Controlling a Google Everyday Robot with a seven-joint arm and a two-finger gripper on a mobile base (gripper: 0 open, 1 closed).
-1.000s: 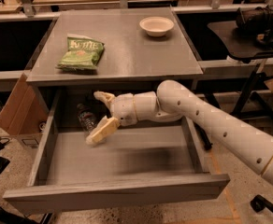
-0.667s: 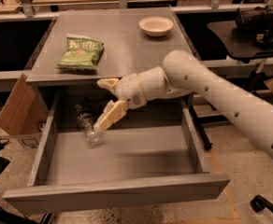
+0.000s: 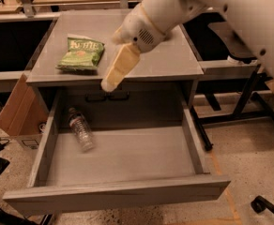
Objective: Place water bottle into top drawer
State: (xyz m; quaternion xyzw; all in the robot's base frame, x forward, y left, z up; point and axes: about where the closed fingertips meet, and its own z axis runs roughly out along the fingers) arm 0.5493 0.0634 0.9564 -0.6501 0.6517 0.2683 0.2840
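Observation:
The water bottle point(image 3: 80, 129) lies on its side inside the open top drawer point(image 3: 118, 192), at the back left, cap pointing toward the back. It is clear, with a pale label band. My gripper point(image 3: 111, 60) is raised above the grey table's front edge, close to the camera and well above the drawer. Its cream fingers point(image 3: 119, 67) are spread apart and hold nothing. One long finger points down and to the left. The gripper is apart from the bottle.
A green chip bag point(image 3: 80, 54) lies on the grey table point(image 3: 174, 62) at the left. A cardboard box point(image 3: 16, 110) leans beside the drawer's left wall. A black side table point(image 3: 231, 39) and its legs stand to the right. My arm hides the table's back right.
The gripper has risen out of the drawer to above the table's edge. The bottle stays lying in the drawer's back left, free of the fingers.

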